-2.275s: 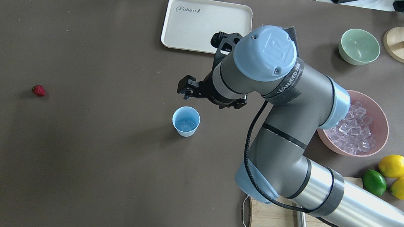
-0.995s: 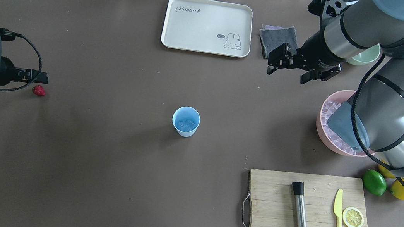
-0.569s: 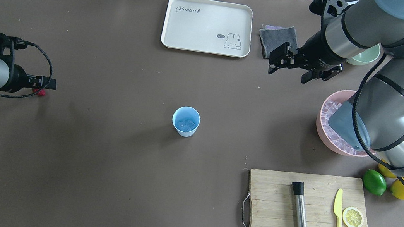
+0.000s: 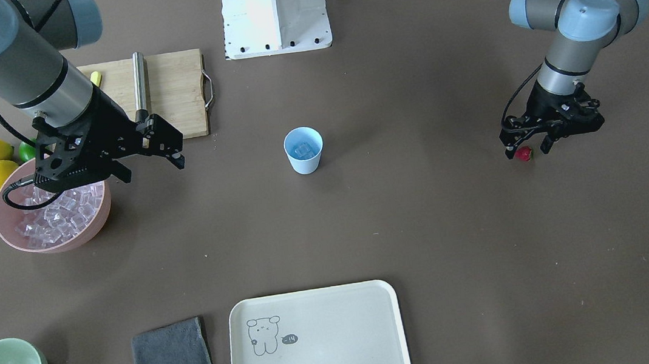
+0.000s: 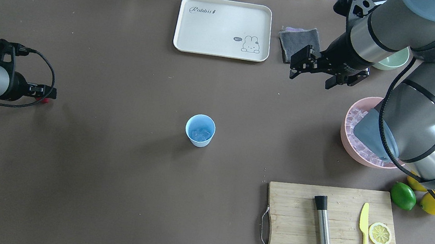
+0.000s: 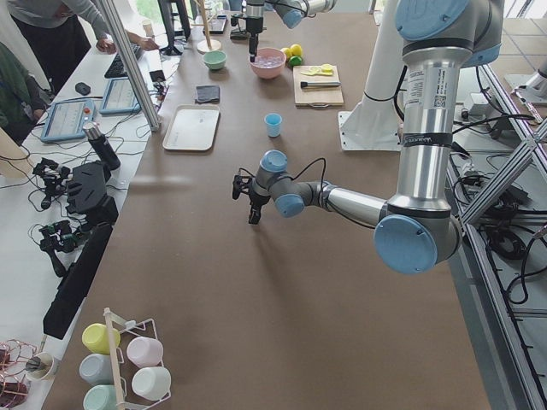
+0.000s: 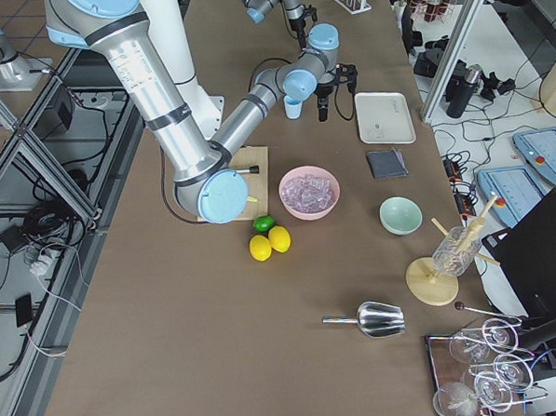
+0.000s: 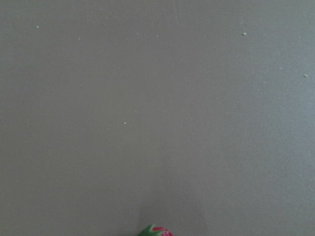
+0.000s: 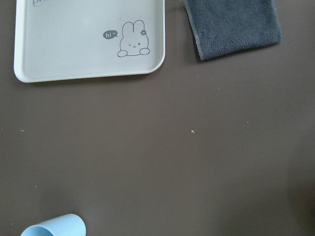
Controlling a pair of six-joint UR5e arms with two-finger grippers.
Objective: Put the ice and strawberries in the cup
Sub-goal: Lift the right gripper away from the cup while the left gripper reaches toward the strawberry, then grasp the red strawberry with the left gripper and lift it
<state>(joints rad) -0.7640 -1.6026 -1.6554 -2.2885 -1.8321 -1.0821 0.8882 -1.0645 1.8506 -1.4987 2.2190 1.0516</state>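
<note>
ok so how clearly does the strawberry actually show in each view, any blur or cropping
Left wrist view: soft, flat grey table, strawberry cropped to a sliver at the bottom edge. Front-facing view: sharp, evenly lit, strawberry clear. Overhead view: sharp, but the left gripper hides most of it.

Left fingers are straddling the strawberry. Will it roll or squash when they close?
The strawberry is small and rounded, loose on the flat table, so it may roll if one finger of the left gripper touches first. It looks light, so probably an easy lift. Real or plastic, I cannot tell; squeeze gently.
</note>
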